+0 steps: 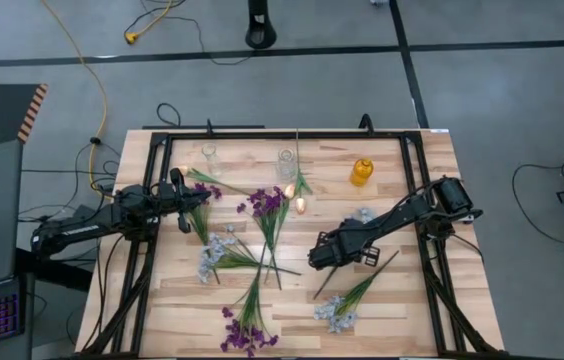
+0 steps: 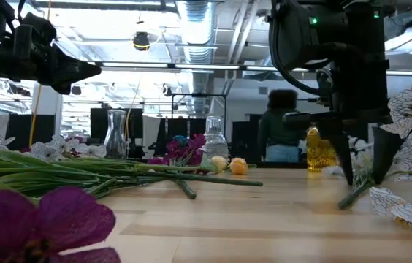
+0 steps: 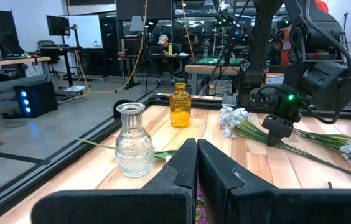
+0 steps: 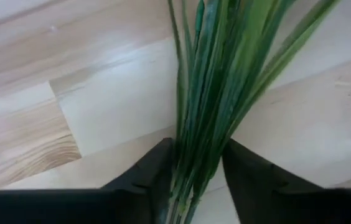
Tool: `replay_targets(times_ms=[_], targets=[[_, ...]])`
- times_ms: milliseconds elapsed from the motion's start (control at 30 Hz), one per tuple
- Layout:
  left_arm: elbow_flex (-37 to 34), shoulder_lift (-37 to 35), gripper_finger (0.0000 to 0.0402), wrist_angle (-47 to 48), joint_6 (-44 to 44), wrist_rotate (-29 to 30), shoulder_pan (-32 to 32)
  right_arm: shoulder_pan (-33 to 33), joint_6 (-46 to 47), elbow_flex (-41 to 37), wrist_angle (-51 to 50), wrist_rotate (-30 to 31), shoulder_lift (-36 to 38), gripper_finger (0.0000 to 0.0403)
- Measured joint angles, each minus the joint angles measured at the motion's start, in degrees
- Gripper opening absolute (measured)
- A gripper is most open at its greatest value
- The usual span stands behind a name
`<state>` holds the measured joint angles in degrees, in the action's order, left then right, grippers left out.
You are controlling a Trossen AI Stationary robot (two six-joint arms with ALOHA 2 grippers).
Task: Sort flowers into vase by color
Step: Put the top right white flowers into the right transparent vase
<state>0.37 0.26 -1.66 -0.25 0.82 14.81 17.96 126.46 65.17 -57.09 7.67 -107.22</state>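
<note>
Pinching green stems, your right gripper (image 4: pixel 195 177) has a finger on each side of the pale blue-white sprig (image 1: pixel 338 312), low over the table (image 1: pixel 412 310), well in front of the amber bottle (image 1: pixel 361 171). Your left gripper (image 3: pixel 196 163), fingers pressed together and empty, hovers near a clear vase (image 3: pixel 131 140). Purple sprigs (image 1: pixel 265 205) and peach buds (image 1: pixel 294 197) lie left of the bottle. No readable labels show.

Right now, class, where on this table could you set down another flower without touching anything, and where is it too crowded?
Bare wood lies along the near left edge of the table, beside the purple flowers, and at the near right corner, past the pale blue flowers. It is crowded mid-table, where stems cross between the left pincer and right pincer.
</note>
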Motion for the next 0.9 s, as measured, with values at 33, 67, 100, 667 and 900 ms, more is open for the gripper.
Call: replay_targets(times_ms=[33, 67, 100, 667, 900], targets=[[0.01, 0.00, 0.0000, 0.01, 0.00, 0.00, 0.00, 0.00, -0.64, 0.00, 0.27, 0.01, 0.00, 0.0137], [-0.01, 0.00, 0.0000, 0.00, 0.00, -0.01, 0.00, 0.00, -0.75, 0.00, 0.62, 0.00, 0.00, 0.0123], [-0.01, -0.01, 0.0000, -0.01, -0.02, -0.01, 0.00, 0.00, -0.76, 0.00, 0.96, 0.00, 0.00, 0.0110], [0.00, -0.01, 0.0000, -0.02, 0.00, -0.01, 0.00, 0.95, -3.55, -0.05, 1.83, 2.40, 0.33, 0.0044], [0.01, 0.00, 0.0000, -0.01, 0.00, -0.01, 0.00, 3.36, -4.04, 2.19, 2.01, 11.50, 3.57, 0.0042]])
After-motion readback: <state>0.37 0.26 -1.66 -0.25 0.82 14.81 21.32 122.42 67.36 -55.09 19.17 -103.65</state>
